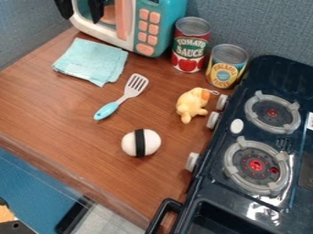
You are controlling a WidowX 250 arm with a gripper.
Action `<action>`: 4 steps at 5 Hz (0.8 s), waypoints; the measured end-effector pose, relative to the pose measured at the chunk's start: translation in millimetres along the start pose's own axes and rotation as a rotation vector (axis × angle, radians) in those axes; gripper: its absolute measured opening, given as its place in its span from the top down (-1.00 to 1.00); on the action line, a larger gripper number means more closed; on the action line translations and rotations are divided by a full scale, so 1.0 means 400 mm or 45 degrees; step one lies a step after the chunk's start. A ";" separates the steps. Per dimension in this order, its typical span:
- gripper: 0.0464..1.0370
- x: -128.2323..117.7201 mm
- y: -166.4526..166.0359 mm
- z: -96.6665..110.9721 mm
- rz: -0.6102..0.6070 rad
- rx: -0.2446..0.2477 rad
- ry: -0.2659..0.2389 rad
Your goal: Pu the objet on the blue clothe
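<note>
Camera view: a brown wooden table (45,109) spans the work area, with a dark toy stove (275,73) along its right side, two round burners on top. At the upper left stands a turquoise and white toy microwave (173,13) with pink buttons. Just in front of it lies the light blue cloth (92,61), flat and folded. Upright right of the microwave are a tall red can (190,45) and, beside it, a shorter yellow can (227,66). A slotted spatula (121,98) lies mid-table, its turquoise handle toward the lower left. Right of it, near the stove's knobs, sits a yellow toy (191,105). Below the spatula rests a white ball with a black band (140,143), well apart from the cloth. At the top left edge hangs the gripper (80,10), its two black fingers spread and holding nothing.
</note>
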State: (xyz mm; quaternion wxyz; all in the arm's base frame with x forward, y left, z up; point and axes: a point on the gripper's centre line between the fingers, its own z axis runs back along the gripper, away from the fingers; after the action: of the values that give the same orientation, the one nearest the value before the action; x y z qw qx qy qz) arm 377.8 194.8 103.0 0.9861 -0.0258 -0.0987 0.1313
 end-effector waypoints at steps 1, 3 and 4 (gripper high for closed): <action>-0.92 -0.013 0.002 -0.040 0.008 -0.014 0.055; -0.92 -0.049 -0.062 -0.062 -0.022 -0.004 0.135; -0.92 -0.101 -0.151 0.011 -0.104 0.019 0.109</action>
State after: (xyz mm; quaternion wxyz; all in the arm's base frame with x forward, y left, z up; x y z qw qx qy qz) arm 354.2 126.1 104.5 0.9941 -0.0199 -0.0564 0.0907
